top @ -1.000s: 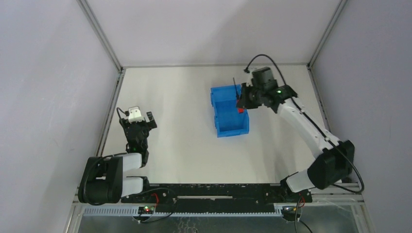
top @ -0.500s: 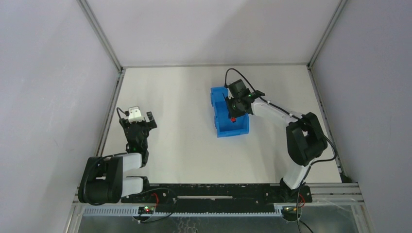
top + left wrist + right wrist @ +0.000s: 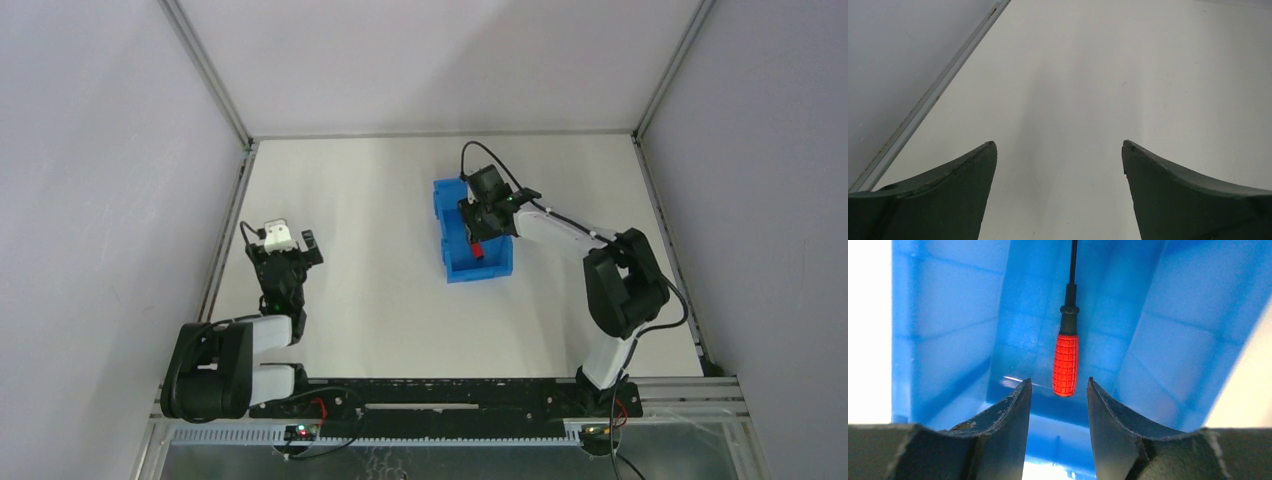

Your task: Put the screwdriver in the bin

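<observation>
White table (image 3: 360, 250); screwdriver (image 3: 1066, 365) in bin (image 3: 948, 315), just beyond right end effector (image 3: 1058, 381)

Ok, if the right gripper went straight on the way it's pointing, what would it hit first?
Most likely the screwdriver: its red handle lies right ahead of the right gripper, whose fingertips stand apart, inside the bin. Past it comes the bin's blue inside, though depth is hard to judge.
</observation>
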Motion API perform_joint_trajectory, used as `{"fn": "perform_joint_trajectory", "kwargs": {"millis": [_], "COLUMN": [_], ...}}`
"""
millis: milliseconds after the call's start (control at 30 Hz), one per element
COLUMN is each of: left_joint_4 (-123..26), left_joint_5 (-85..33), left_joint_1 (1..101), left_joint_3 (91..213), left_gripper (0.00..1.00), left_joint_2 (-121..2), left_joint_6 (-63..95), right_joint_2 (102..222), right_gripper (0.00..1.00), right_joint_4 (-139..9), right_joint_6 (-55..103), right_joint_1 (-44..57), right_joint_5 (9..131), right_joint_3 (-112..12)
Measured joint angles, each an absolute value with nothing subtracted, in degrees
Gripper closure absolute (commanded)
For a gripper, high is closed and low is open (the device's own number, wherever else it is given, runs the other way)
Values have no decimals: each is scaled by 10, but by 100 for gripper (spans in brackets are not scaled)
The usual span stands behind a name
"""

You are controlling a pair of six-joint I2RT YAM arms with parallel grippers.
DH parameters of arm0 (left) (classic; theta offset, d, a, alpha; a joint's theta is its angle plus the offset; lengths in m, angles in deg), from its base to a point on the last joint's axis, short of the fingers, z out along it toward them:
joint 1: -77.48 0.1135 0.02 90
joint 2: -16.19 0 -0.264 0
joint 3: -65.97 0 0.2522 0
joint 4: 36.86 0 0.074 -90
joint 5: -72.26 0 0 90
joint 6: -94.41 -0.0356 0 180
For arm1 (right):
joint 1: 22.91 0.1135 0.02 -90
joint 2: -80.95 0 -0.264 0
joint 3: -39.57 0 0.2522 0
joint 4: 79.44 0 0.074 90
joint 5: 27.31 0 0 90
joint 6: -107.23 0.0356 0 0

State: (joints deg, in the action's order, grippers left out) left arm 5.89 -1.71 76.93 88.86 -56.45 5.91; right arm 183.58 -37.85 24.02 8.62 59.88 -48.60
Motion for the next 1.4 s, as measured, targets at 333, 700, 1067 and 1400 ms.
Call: {"fn": "perform_joint_trajectory", "kwargs": {"millis": [333,700,1067,1400], "left_joint_4": [59,59,59,59], "left_joint_5": [-17,-17,-17,-17], "left_joint_1": [769,769,769,769], "left_joint_3": [889,889,889,889], "left_gripper": [0,0,0,0], "left_joint_2": [-565,-565,-565,-565], "left_joint_6": [59,59,59,59], "right_joint_2": [1690,1627,1626,1614], "right_gripper": [20,0,0,0], "right_joint_4": [-346,-293,-306,-333], "right_joint_6": [282,265,238,241], "right_joint_1": [75,-125,-286,-307], "right_joint_5": [558,520,581,618], "right_joint_3": [-487,-489,-482,-457]}}
